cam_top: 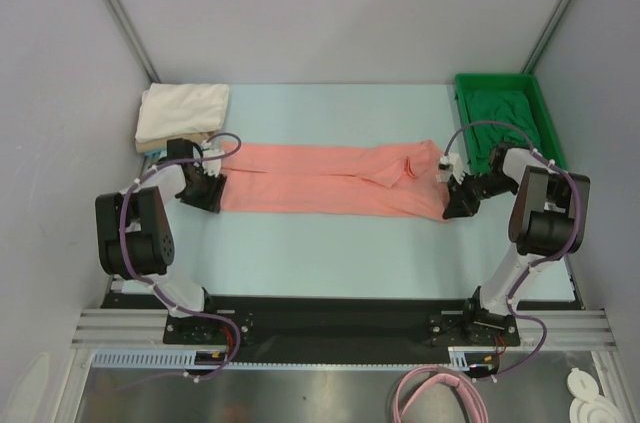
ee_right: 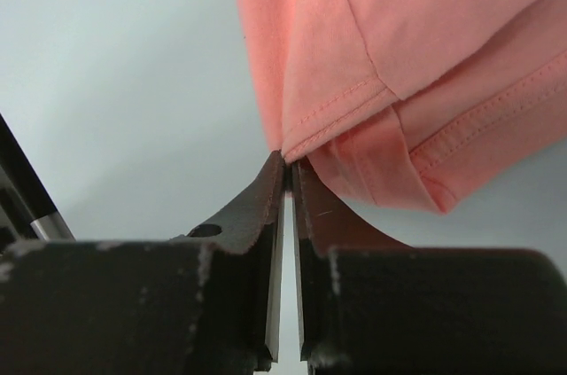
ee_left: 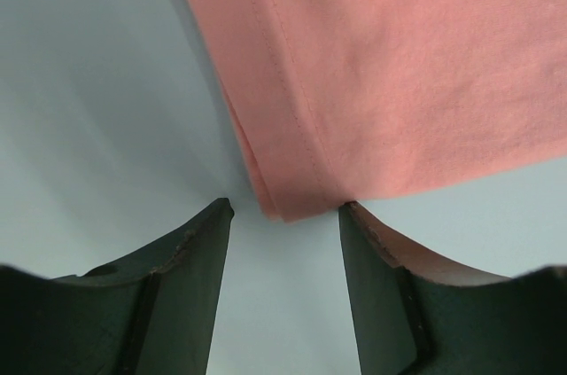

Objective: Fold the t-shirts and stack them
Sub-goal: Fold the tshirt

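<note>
The pale blue tabletop point(cam_top: 330, 243) carries the work, and the task looks roughly midway. Across its middle lies the salmon-pink t-shirt point(cam_top: 320, 178), already doubled lengthwise into a long narrow band running from one arm to the other, with its sleeves tucked in at the right end. It has not yet been folded across its length, so that fold and the move to the pile remain.

At the far right corner stands the green tray point(cam_top: 490, 78), holding a crumpled dark green t-shirt point(cam_top: 505, 118). It appears unfolded, so I judge it is waiting its turn.

At the far left corner a white t-shirt point(cam_top: 182, 111) lies folded on top of a tan t-shirt point(cam_top: 160, 145), of which only an edge shows. That makes two finished and stacked.

The left tool point(ee_left: 285, 215) sits low at the band's left end with its jaws spread. The hem corner lies between them, not gripped.

The right tool point(ee_right: 289, 167) is at the right end with its jaws pressed almost together, pinching the stitched edge of the pink cloth at their tips.
</note>
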You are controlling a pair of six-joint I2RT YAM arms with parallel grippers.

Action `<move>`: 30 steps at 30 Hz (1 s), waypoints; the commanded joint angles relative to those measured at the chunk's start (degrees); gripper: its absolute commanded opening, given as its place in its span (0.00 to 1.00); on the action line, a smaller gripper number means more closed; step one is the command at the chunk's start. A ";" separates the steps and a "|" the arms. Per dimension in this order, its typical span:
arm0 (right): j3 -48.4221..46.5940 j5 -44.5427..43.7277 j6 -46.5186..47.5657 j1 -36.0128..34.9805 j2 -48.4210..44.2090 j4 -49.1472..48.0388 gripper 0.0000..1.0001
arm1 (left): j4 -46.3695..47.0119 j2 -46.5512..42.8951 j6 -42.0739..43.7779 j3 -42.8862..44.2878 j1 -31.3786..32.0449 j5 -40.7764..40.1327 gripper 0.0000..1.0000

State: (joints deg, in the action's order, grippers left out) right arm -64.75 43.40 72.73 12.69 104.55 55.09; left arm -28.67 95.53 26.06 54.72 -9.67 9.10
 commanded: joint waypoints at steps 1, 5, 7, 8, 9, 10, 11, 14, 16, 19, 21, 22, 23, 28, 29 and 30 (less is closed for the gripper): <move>-2.48 -0.16 2.33 1.55 -1.02 3.88 0.08 | 1.86 2.12 2.24 1.36 -0.61 -5.58 0.57; -4.06 0.55 2.51 2.17 -0.32 5.20 0.08 | 3.35 1.86 2.32 0.92 -0.61 -6.55 0.58; -4.59 0.55 1.89 2.25 0.39 5.03 0.08 | 4.40 2.12 2.41 0.65 -0.70 -7.17 0.57; -5.29 0.55 1.63 2.25 0.91 5.11 0.09 | 4.76 2.21 2.50 0.57 -0.70 -7.69 0.57; -5.99 0.29 1.63 2.25 1.44 5.98 0.08 | 5.37 2.47 2.59 0.39 -0.79 -7.96 0.58; -6.70 0.28 1.71 2.25 3.01 6.78 0.08 | 5.46 2.73 2.67 0.48 -0.87 -8.22 0.57; -7.14 0.28 1.80 2.43 3.46 7.39 0.08 | 5.55 3.17 2.94 0.48 -0.96 -8.49 0.57; -7.41 -0.24 2.59 2.78 3.56 9.24 0.08 | 6.08 3.35 3.46 0.48 -1.31 -8.93 0.58; -6.79 -1.03 2.94 2.87 3.03 9.77 0.08 | 6.17 3.26 3.64 0.48 -1.66 -8.93 0.57; -6.00 -1.65 3.21 2.96 2.41 10.56 0.08 | 5.82 2.65 3.91 0.39 -1.93 -8.93 0.57; -5.74 -2.17 3.30 3.04 2.15 11.09 0.14 | 4.94 1.34 4.08 0.13 -1.93 -8.67 0.57; -5.39 -2.26 3.38 3.13 1.97 11.18 0.16 | 4.41 0.55 4.00 -0.05 -2.02 -8.23 0.57; -5.21 -2.35 3.73 3.39 1.36 12.14 0.18 | 3.80 -0.42 4.17 -0.75 -2.02 -8.05 0.57; -4.51 -0.86 4.01 5.50 -4.17 13.73 0.37 | 0.02 -13.40 3.73 -3.13 -2.02 -3.32 0.60; -4.07 -0.34 3.22 6.03 -5.75 12.07 0.41 | -0.60 -14.74 2.86 -3.21 -2.10 -1.65 0.60; -3.37 0.28 1.90 6.55 -7.16 10.32 0.41 | -2.08 -15.62 2.24 -2.78 -2.11 0.02 0.60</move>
State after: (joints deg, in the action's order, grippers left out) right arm -68.62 41.89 75.53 17.63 103.88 66.02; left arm -27.90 86.56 28.91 51.27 -11.33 4.23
